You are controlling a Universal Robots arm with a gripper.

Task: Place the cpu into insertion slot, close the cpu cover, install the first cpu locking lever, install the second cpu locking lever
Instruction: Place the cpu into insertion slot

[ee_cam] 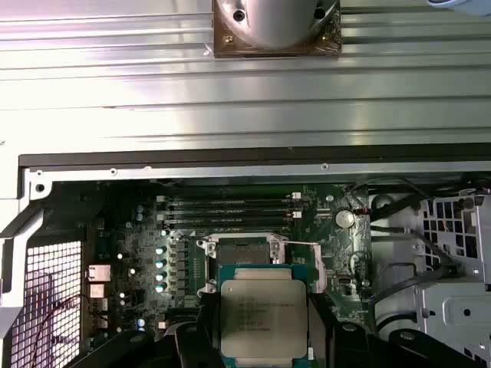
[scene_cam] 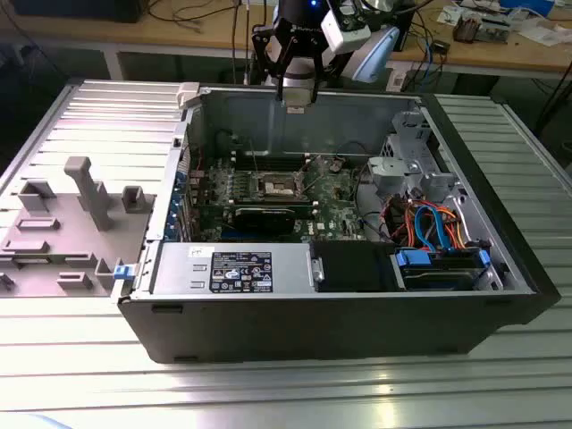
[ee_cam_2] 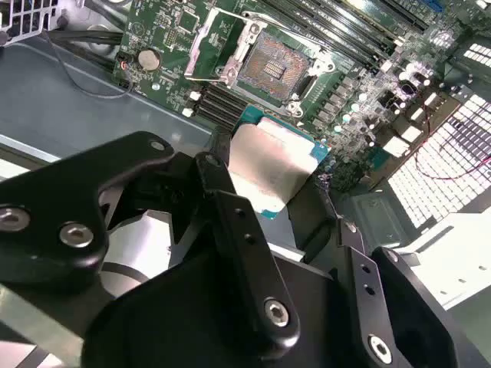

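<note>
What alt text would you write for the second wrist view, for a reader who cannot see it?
The black gripper holds the cpu by its edges, silver top showing. Beyond it on the green motherboard lies the empty insertion slot, pin grid exposed, with a round coin battery nearby.

I'm pinching the cpu (ee_cam_2: 272, 165), its brushed silver metal top gleaming dully, my hand (ee_cam_2: 270, 184) showing matt black fingers (ee_cam_2: 238, 230) with shiny screws, the insertion slot (ee_cam_2: 270, 67) glinting inside bright metal edging, the ribbed metal surface (scene_cam: 268, 384) shining glossily
</note>
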